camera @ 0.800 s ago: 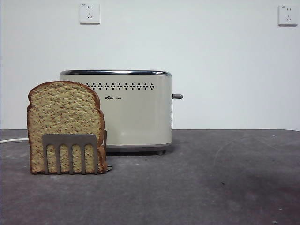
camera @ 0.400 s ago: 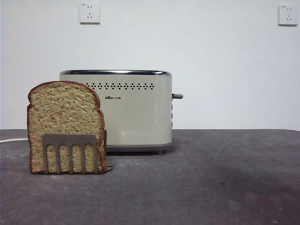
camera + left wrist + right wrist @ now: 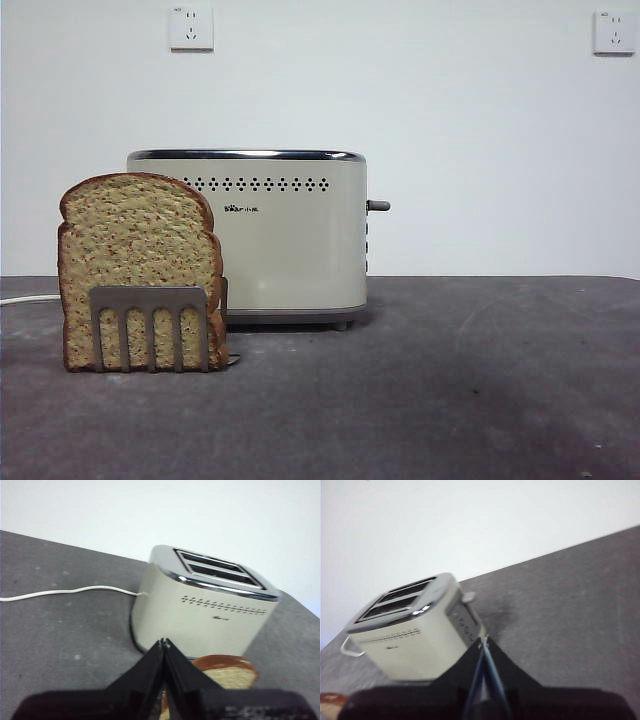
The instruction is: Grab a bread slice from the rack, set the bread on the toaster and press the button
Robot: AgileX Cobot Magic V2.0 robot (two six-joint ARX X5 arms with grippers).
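The slice of bread (image 3: 138, 255) stands upright in the low grey rack (image 3: 150, 325) at the front left of the table, with its domed crust (image 3: 226, 664) also showing in the left wrist view. Behind it stands the cream toaster (image 3: 270, 235), its lever (image 3: 377, 205) sticking out on the right side. Two empty slots (image 3: 217, 567) show on the toaster's top. My left gripper (image 3: 164, 644) is shut with nothing in it, held high above and short of the bread. Off to the toaster's right, my right gripper (image 3: 483, 641) hangs shut and empty. Neither arm appears in the front view.
A white power cord (image 3: 65, 593) runs from the toaster across the grey table (image 3: 450, 380) toward the left. Two wall sockets (image 3: 191, 28) sit on the white wall behind.
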